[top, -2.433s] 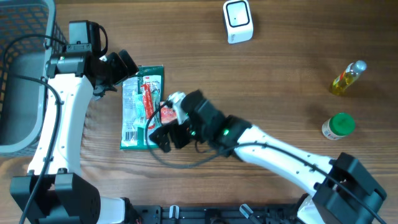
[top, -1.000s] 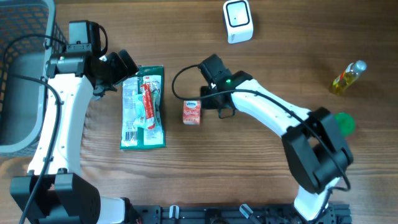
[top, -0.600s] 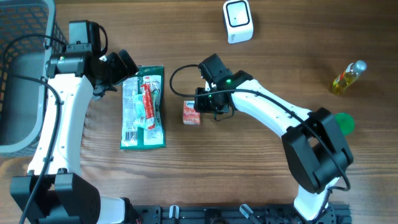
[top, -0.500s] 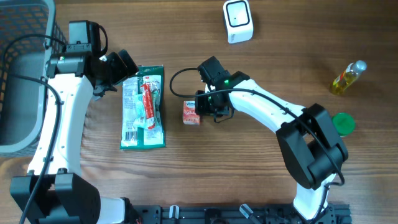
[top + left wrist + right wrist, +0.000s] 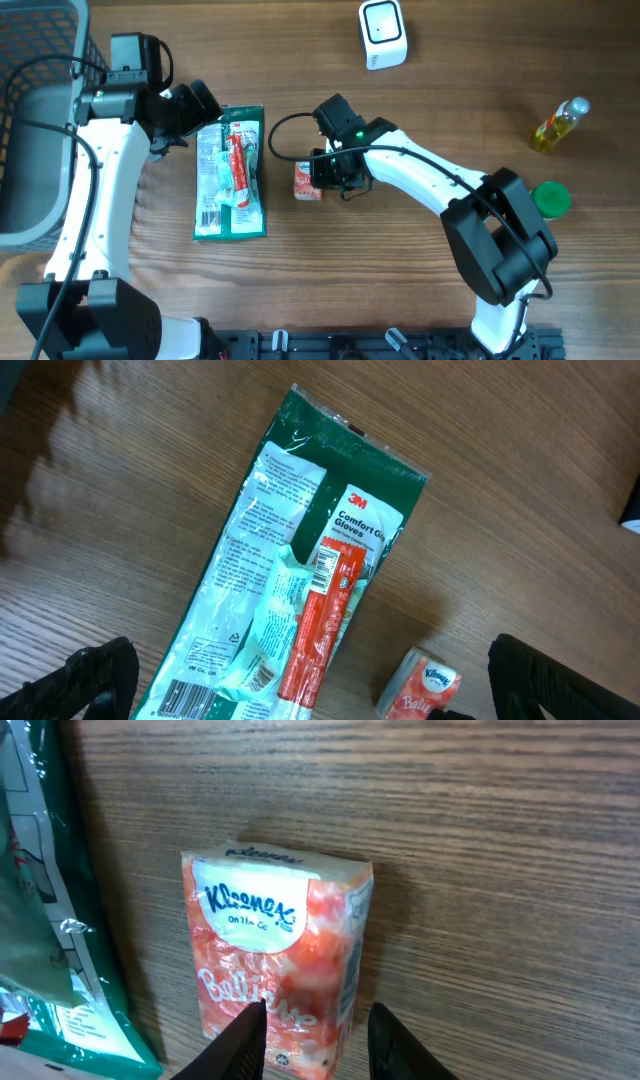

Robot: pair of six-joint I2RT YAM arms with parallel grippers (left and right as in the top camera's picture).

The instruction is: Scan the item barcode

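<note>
A small orange-red Kleenex tissue pack [image 5: 306, 182] [image 5: 275, 960] lies on the wooden table, right of a green 3M gloves package [image 5: 228, 175] [image 5: 290, 550]. My right gripper [image 5: 332, 172] [image 5: 318, 1035] hovers at the pack's right edge, open with a narrow gap. One finger is over the pack's face and the other is past its right side. My left gripper [image 5: 195, 108] [image 5: 325, 685] stands wide open above the gloves package, holding nothing. A red stick pack [image 5: 322, 615] and a small pale wrapper lie on the gloves. The white scanner [image 5: 382, 35] stands at the back.
A grey basket [image 5: 30, 120] sits at the far left behind the left arm. A yellow oil bottle [image 5: 558, 125] and a green-lidded jar [image 5: 545, 200] stand at the right. The right arm's cable loops just left of its wrist.
The right gripper left the tissue pack on the table beside the gloves, swung down and right, then came back left and down over the pack. The left arm has not moved.
</note>
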